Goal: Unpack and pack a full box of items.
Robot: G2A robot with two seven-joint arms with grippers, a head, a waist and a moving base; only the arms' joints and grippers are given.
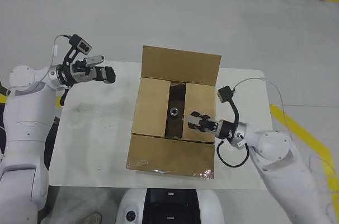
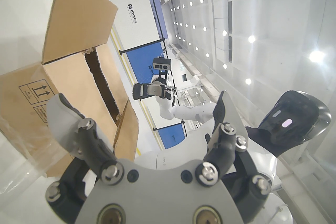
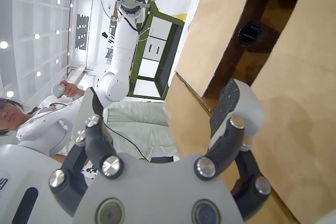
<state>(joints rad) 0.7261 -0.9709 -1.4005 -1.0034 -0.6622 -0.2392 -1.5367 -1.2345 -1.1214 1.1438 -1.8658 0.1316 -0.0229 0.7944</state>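
Observation:
A brown cardboard box (image 1: 158,106) stands mid-table. Its far flap (image 1: 180,61) is raised and its near flap (image 1: 169,154) is folded outward. The two side flaps lie nearly closed, leaving a dark gap. Down in that gap sits a round black item (image 1: 173,111) (image 3: 250,32). My right gripper (image 1: 193,121) (image 3: 161,101) is open, low over the right side flap (image 3: 288,78) at the gap's edge, with nothing between its fingers. Off the box's far left corner, above the table, my left gripper (image 1: 106,74) (image 2: 143,110) is open and empty, facing the box (image 2: 78,83).
The white table (image 1: 91,140) has bare surface to the left of the box and a narrower strip to its right (image 1: 242,95). A cable (image 1: 253,81) runs from the right wrist camera. Yellow floor lines (image 1: 304,134) lie beyond the table's right side.

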